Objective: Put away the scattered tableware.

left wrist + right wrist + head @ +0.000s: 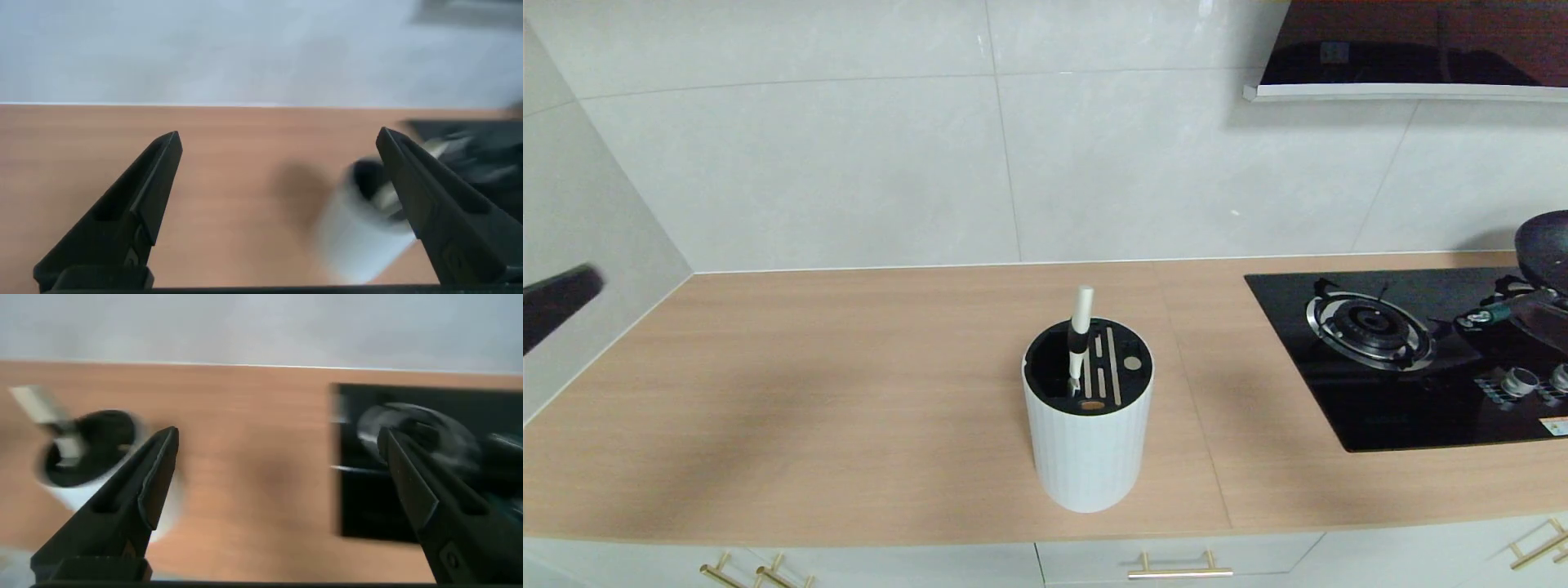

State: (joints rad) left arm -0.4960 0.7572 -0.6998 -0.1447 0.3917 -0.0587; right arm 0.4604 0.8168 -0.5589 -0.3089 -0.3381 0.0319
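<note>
Cream-handled utensil (1080,327) stands stowed in white ribbed cylindrical holder (1088,445), nine o'clock of black glass hob (1388,408). Left gripper (278,137) and right gripper (278,434) spread empty, likely finished.

Left gripper (278,135): matte black, two long wedge-shaped jaws tapering to pointed tips, flat inner faces. Right gripper (278,431): identical black tapered jaws.
</note>
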